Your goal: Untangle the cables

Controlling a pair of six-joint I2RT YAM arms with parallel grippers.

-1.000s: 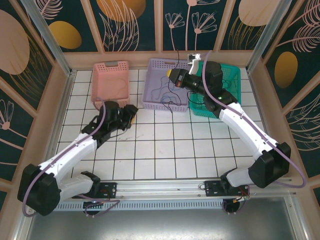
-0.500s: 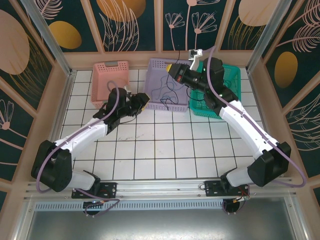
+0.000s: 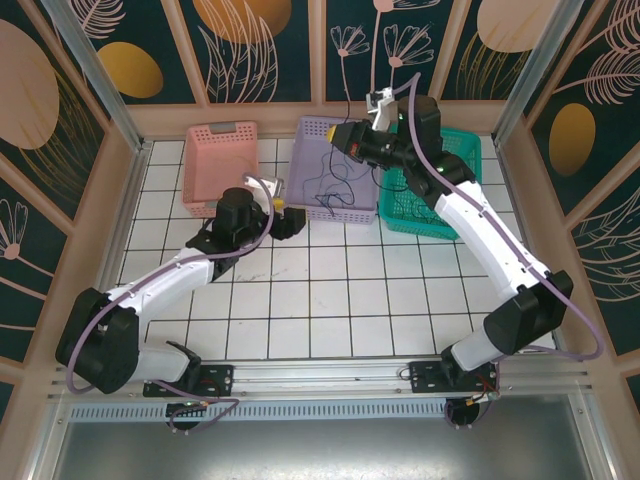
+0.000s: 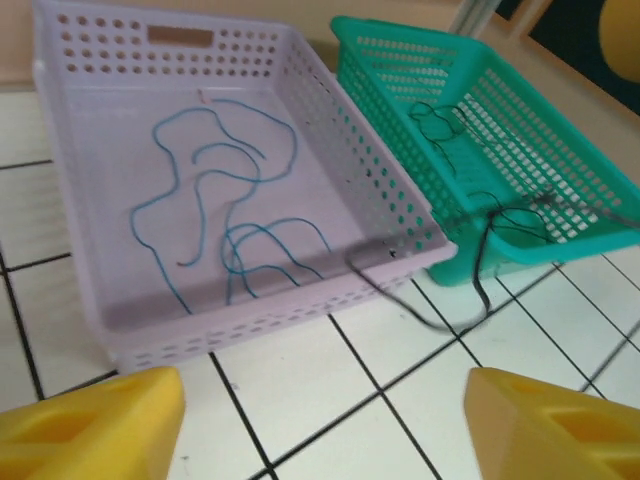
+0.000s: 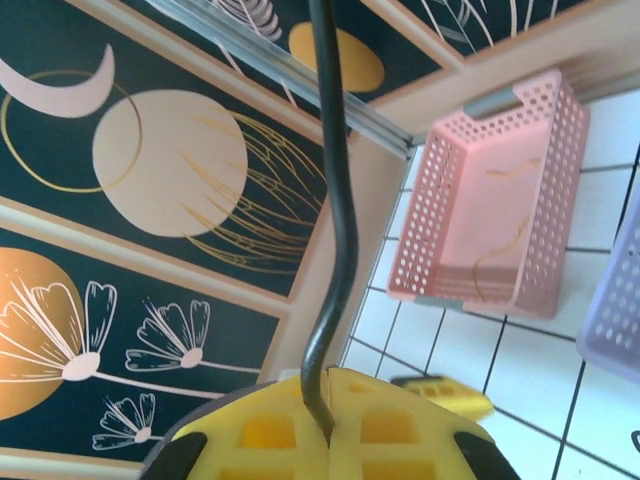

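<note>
Jaws on the left gripper [image 4: 320,445] are released, yellow fingertips [image 4: 90,425] wide apart with nothing between them. Jaws on the right gripper [image 5: 330,430] are clenched on a black cable [image 5: 338,200], which runs straight up out of the pinch in the right wrist view.

In the top view the left gripper [image 3: 285,222] sits low over the desk [image 3: 330,290], just beside the near-left corner of the lilac basket [image 3: 305,140]. The right gripper [image 3: 347,140] is raised over that basket's far-right corner, and thin dark strands [image 3: 333,180] hang from it toward the basket floor.

Three baskets sit in a row along the far edge of the desk: pink basket [image 3: 200,160] at left, lilac in the middle, teal basket [image 3: 465,150] at right. A blue cable [image 4: 200,190] lies in loose loops on the lilac basket's floor. A second black cable [image 4: 420,312] drapes over the lilac basket's near-right corner onto the desk and runs toward the teal basket. A dark tangle [image 4: 440,118] lies inside the teal basket. Thin tan strands [image 5: 497,255] lie in the pink basket. Cannot tell whether the held cable joins the draped one.
</note>
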